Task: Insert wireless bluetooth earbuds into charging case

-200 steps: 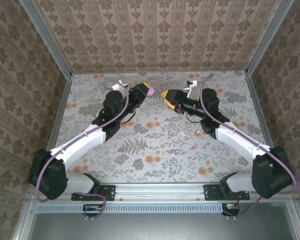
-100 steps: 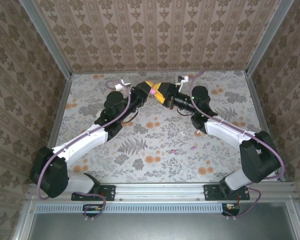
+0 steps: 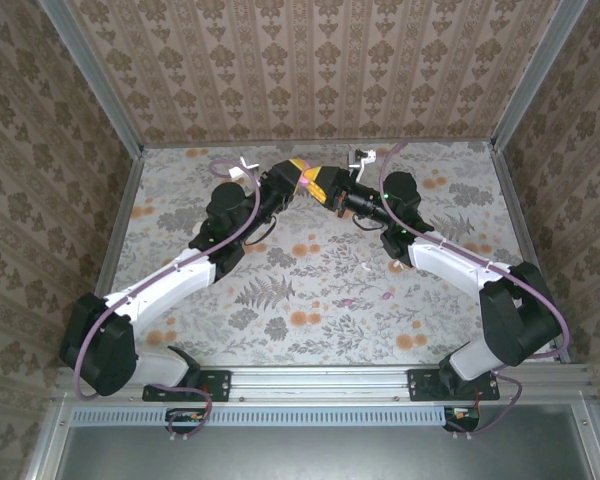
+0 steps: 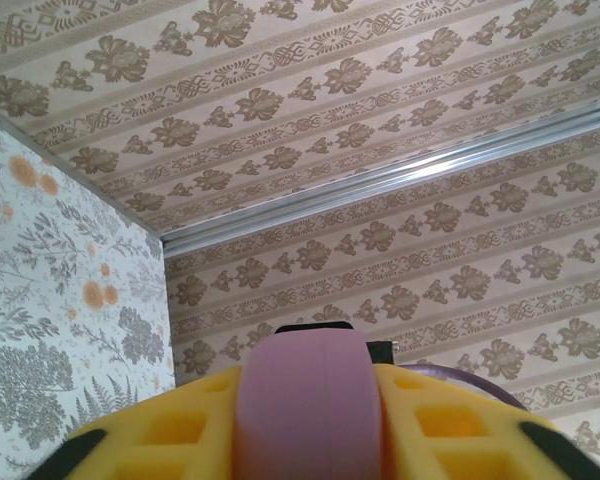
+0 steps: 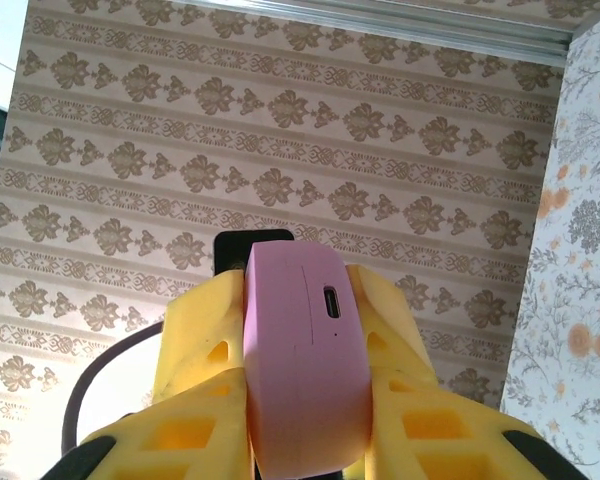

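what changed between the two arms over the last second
The right gripper swung left across the table to the pink charging case held up by the left gripper, and its fingers closed on the case. The left arm stayed where it was, keeping its hold on the case.

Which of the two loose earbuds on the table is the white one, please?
The white earbud is the one farther back, close beside the right arm; the pale pink earbud lies nearer the front.
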Available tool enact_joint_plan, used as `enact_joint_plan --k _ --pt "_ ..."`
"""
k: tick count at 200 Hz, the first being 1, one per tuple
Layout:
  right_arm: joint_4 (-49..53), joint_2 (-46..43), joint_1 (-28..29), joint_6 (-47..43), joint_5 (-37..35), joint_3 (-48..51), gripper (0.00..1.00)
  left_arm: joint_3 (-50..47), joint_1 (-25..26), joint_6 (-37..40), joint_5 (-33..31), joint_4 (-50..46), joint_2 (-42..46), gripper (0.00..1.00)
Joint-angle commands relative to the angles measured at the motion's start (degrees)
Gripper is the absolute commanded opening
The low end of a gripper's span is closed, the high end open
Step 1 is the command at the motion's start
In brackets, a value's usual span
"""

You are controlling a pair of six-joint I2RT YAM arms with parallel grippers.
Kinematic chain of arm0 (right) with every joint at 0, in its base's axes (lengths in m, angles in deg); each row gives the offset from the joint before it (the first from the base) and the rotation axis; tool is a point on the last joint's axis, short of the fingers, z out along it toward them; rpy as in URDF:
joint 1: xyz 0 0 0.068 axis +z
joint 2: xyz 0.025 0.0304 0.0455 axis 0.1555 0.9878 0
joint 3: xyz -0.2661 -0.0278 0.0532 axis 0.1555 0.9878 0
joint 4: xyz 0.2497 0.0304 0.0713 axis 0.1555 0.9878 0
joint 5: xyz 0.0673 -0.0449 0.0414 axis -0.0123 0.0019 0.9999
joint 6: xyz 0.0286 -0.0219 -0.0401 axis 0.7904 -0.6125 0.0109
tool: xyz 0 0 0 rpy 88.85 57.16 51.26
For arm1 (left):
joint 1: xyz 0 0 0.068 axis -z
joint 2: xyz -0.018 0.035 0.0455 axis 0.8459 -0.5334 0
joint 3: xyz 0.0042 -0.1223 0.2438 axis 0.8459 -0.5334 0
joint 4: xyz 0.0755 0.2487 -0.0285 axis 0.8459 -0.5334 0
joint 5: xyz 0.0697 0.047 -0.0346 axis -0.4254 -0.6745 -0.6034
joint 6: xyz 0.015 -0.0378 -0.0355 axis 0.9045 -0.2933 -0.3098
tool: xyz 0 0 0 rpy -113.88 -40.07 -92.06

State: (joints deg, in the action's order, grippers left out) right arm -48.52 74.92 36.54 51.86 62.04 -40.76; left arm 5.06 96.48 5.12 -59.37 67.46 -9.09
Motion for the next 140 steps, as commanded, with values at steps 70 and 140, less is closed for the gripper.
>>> enact_joint_plan --k 70,140 --pt "3.56 -4.15 -1.48 -3.41 4.35 -1.51 0.25 3.81 -5.47 9.3 7.94 -14.16 3.4 0.55" --pt "6.88 -4.54 -2.84 -5.17 8.23 -3.58 0.25 7.99 -9.1 9.73 21.84 -17.15 0.97 0.53"
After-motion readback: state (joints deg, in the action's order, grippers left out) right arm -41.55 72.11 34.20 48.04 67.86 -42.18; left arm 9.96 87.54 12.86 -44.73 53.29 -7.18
